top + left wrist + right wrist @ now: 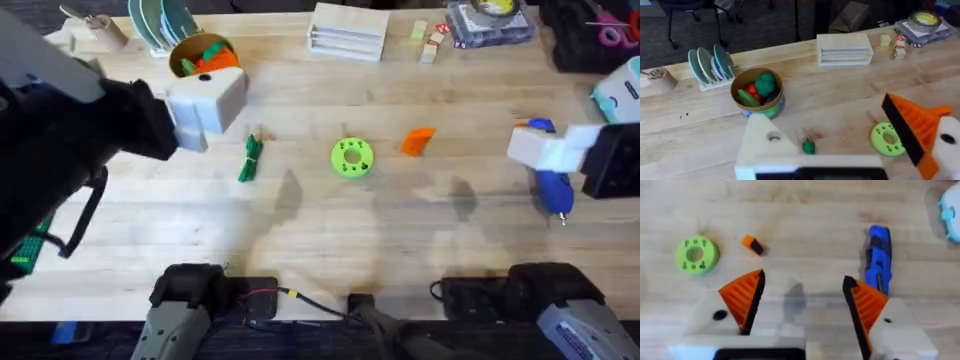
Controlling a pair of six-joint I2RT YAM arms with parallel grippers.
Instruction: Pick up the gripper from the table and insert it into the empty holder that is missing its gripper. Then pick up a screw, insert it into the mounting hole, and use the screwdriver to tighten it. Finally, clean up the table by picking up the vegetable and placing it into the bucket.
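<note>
One loose orange gripper (418, 140), one blue screwdriver (548, 180), one bucket (203, 56) and one green disc (352, 157) sit on the pale plank table (300, 230). The right gripper (802, 297) hangs wide open, empty, screwdriver just beyond its finger. The left gripper (850, 145), missing one orange pad, is open above the bucket

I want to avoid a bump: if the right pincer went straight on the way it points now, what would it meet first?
Probably the bare table: the right pincer is open, with plain wood ahead. The screwdriver lies off to one side, the loose orange gripper to the other. Depth is unclear.
</note>
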